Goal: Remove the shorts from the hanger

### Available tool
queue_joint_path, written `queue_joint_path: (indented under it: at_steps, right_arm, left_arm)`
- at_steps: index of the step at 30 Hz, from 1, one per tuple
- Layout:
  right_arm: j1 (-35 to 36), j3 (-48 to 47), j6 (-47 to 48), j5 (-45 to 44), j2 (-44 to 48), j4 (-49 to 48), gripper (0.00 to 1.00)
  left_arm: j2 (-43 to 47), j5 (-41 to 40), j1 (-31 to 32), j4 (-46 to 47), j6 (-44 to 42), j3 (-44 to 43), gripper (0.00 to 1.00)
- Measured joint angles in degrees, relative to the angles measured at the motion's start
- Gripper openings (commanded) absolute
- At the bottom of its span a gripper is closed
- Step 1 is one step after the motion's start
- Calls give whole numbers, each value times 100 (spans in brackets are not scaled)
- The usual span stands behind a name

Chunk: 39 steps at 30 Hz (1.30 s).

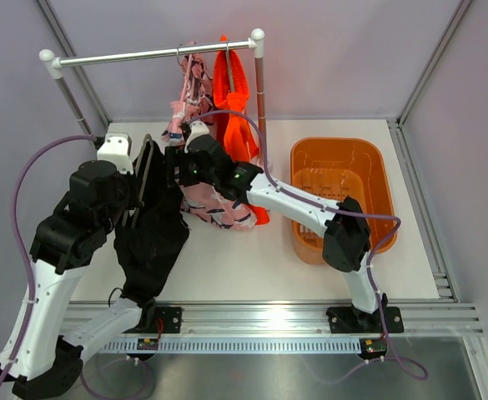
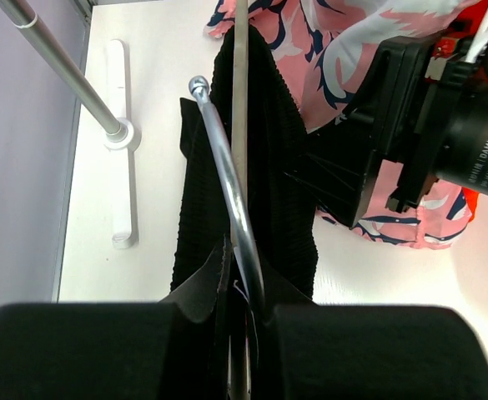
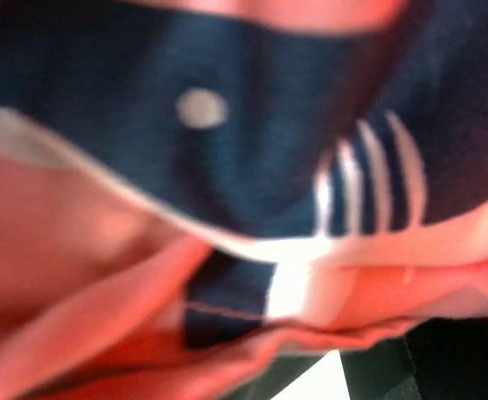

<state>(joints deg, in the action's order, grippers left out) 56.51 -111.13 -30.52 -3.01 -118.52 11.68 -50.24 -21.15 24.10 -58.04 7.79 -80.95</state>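
A: Where are the shorts?

B: Black shorts (image 1: 152,242) are off the rail (image 1: 152,56), hanging from the left arm over the near-left part of the table (image 1: 252,258). Pink shorts (image 1: 227,212) and orange shorts (image 1: 231,92) are both on the rail at the far side, with orange just right of pink.

A: Left gripper?

B: Left gripper (image 2: 227,333) is clenched. The wrist view shows black cloth bunched between the fingers (image 2: 77,350), and the wire hook of a hanger (image 2: 223,158) runs up out of the same gap. It looks clamped on hanger and cloth together, though I can't separate the two from here.

A: So the black pair is on its hanger?

B: Yes, draped over it, with the hook free and pointing to the far side.

A: Right gripper?

B: Right gripper (image 1: 183,167) is in front of the pink shorts, at the right edge of the black pair. Its wrist camera shows only blurred pink and navy print, with no fingers visible. I can't tell whether it's clenched or released.

A: Anything else?

B: An orange bin (image 1: 381,179) on the right side of the table, well apart from the shorts.
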Motion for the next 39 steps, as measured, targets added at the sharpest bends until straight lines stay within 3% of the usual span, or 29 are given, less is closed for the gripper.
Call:
queue_joint_path:
  at_steps: [8, 17, 22, 23, 25, 26, 27, 39]
  right_arm:
    - [35, 105, -330, 0, -15, -151, 76]
    - [350, 153, -710, 7, -17, -153, 66]
    - [442, 146, -876, 7, -17, -155, 45]
    - [442, 133, -887, 7, -22, -153, 30]
    - [442, 55, -914, -24, -52, -149, 16]
    - [442, 13, -916, -48, -63, -138, 4]
    - [442, -39, -925, -72, -83, -120, 0]
    - [442, -212, -876, -304, -157, 111, 0]
  left_arm:
    - [114, 17, 0, -155, -24, 0, 0]
    - [175, 44, 2, -219, -26, 0, 0]
    - [234, 50, 2, -258, -28, 0, 0]
    - [254, 59, 2, -267, -28, 0, 0]
    - [282, 68, 2, -289, -28, 0, 0]
    - [297, 81, 2, -299, -28, 0, 0]
    - [310, 87, 2, -310, -28, 0, 0]
    - [647, 529, 2, -243, -24, -175, 0]
